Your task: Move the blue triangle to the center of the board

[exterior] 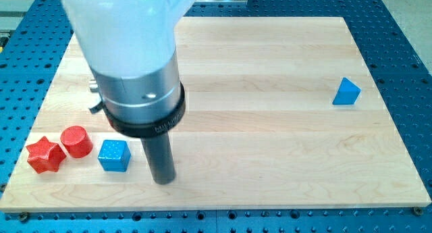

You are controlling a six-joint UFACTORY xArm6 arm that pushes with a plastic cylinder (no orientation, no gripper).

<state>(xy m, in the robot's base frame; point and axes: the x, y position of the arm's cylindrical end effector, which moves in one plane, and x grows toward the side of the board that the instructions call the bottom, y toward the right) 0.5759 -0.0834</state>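
Note:
The blue triangle (346,92) lies on the wooden board (270,125) near the view's right edge, about mid-height. My tip (163,179) rests on the board at the view's lower left, far to the left of the triangle. It stands just right of a blue cube (113,155), with a small gap between them.
A red cylinder (76,141) and a red star (45,154) sit left of the blue cube near the board's left edge. The arm's large white and grey body (135,71) covers the board's upper left. The board's front edge runs close below my tip.

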